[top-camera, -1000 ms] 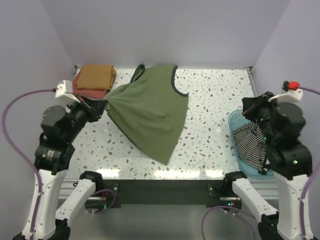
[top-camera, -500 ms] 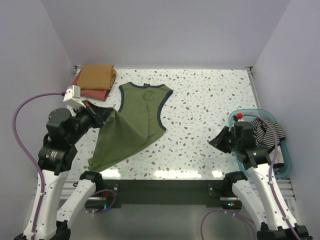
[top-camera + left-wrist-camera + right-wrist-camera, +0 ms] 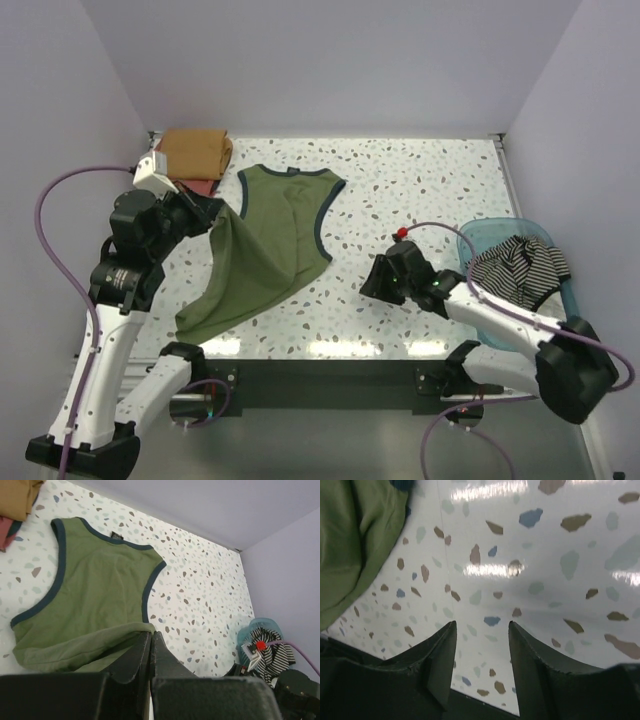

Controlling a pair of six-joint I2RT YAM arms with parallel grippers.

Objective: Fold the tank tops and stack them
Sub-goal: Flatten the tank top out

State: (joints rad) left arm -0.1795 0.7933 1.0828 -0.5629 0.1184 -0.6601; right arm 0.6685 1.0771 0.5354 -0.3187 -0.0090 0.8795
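Observation:
The olive green tank top (image 3: pixel 270 245) with navy trim lies on the table, neck end far, its left side lifted. My left gripper (image 3: pixel 216 214) is shut on that raised edge; the left wrist view shows a fold of the green top (image 3: pixel 90 585) pinched at the left gripper (image 3: pixel 151 633). My right gripper (image 3: pixel 371 283) hovers low over bare table right of the top, open and empty. The right wrist view shows the right gripper (image 3: pixel 482 625) with speckled table in its gap and the green top (image 3: pixel 355 545) at upper left. A striped tank top (image 3: pixel 520 268) lies in the basket.
The translucent blue basket (image 3: pixel 500 226) stands at the table's right edge. A folded mustard top (image 3: pixel 195 150) rests on a folded red one (image 3: pixel 203 186) in the far left corner. Pale lavender walls close in the back and sides.
The green top went from hanging spread in the air to lying on the table. My right arm swung from the basket out over the table's middle and its jaws opened.

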